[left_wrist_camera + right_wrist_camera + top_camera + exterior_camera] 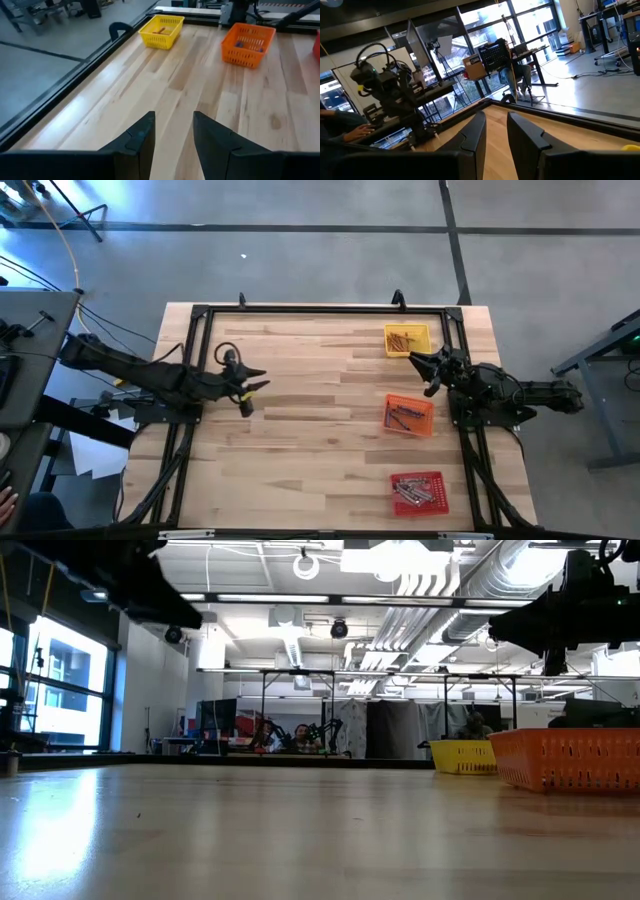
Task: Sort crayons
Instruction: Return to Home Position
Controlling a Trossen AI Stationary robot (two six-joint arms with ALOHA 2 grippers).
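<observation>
Crayons lie in three small mesh trays along the table's right side. Orange crayons are in the yellow tray, dark crayons in the orange tray, and grey and reddish crayons in the red tray. My left gripper hovers over the table's left part, open, with bare wood between its fingers. My right gripper is drawn back at the right, between the yellow and orange trays, open and holding nothing.
A black frame runs along the table's far edge and both sides. The middle of the wooden table is bare. In the left wrist view the yellow tray and the orange tray stand far ahead. A person's hand shows beyond the table.
</observation>
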